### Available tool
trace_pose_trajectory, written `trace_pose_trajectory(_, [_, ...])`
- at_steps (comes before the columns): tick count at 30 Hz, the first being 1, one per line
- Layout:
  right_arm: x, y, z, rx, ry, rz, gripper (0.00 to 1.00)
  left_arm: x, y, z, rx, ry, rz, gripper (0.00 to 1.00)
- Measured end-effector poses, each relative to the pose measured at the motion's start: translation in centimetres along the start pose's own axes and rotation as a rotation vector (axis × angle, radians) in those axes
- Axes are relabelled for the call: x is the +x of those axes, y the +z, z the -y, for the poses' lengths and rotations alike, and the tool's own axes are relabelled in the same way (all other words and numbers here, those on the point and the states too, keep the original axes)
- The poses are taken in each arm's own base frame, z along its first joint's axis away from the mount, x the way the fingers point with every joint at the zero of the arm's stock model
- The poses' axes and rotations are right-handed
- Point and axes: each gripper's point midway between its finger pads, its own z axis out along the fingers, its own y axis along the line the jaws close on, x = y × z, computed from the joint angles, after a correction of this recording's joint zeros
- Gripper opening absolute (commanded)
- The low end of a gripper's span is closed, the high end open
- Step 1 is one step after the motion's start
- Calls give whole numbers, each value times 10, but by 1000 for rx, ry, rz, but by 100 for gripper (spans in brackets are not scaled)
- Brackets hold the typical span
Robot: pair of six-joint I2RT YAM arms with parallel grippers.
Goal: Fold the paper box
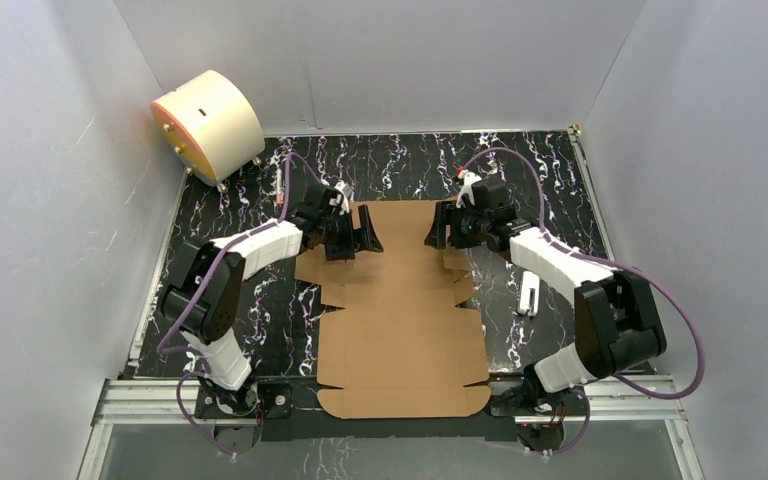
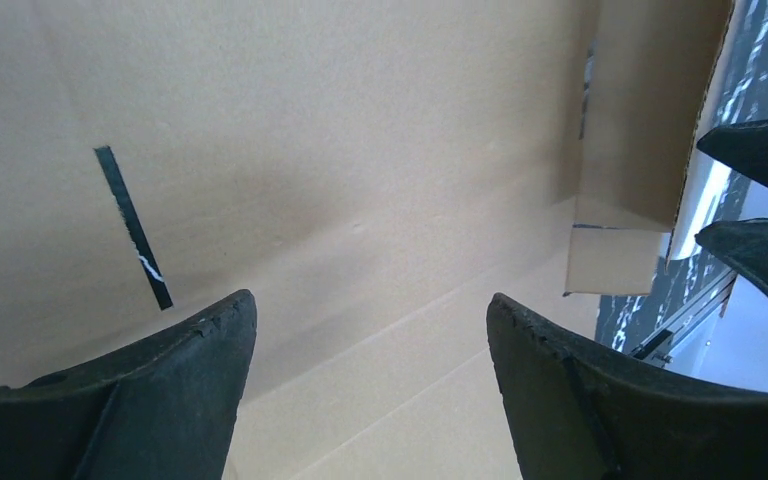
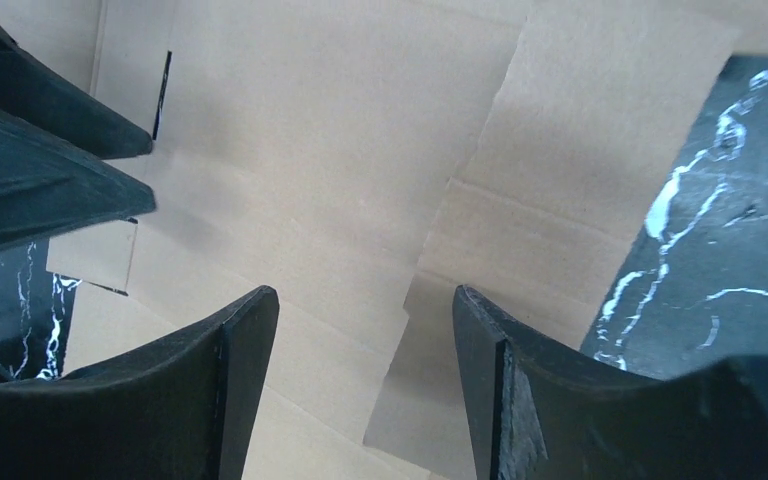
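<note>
Paper box (image 1: 402, 330), left pincer (image 1: 366, 236), right pincer (image 1: 438, 232) spread above far edge

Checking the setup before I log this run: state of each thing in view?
paper box: spread out as a sheet, not formed into a box.
left gripper: open, empty, over the sheet's far left.
right gripper: open, empty, over the sheet's far right.
drum: lying on its side, far-left corner.
</note>
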Motion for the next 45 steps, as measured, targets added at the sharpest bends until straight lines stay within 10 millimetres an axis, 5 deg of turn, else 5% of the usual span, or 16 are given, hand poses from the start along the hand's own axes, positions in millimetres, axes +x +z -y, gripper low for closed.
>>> trace_pose_trajectory(7, [-23,-24,-1,49,-75,82,83,-51,-48,9,25,10,138,83])
trace_pose_trajectory(19, [-50,-64,-5,95,-143,214,93,-125,-96,-36,-65,-26,259,82])
trace_pose_trajectory(23, [-53,-68,-7,87,-152,240,93,-147,-86,-51,-87,-28,251,76])
trace_pose_trajectory(32, [-39,-58,-5,66,-149,212,94,-167,-31,-80,-114,-32,140,63])
trace_pose_trajectory(45, [-36,-40,-5,25,-150,190,93,-161,10,-92,-68,-61,37,34])
